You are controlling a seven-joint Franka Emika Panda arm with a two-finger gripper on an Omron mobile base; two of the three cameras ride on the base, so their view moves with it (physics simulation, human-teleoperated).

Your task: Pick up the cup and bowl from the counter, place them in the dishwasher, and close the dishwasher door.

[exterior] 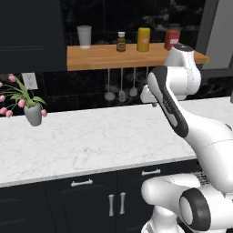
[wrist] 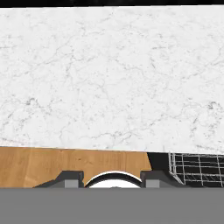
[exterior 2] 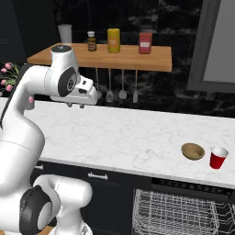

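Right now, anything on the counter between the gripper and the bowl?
No. In the right base view, bare counter runs from below the gripper to the bowl; the cup sits just beyond it.

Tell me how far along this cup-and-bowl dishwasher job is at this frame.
Barely started. The dishwasher's wire rack already stands pulled out, with nothing visible in it. Nothing is in hand: the gripper hangs above the counter, well left of both items, fingers apart. The red cup and brown bowl sit side by side near the counter's front edge. Both placements and closing the door remain.

Red cup [exterior 2: 218, 158], tan bowl [exterior 2: 193, 151], white grey-veined counter [exterior 2: 128, 137]
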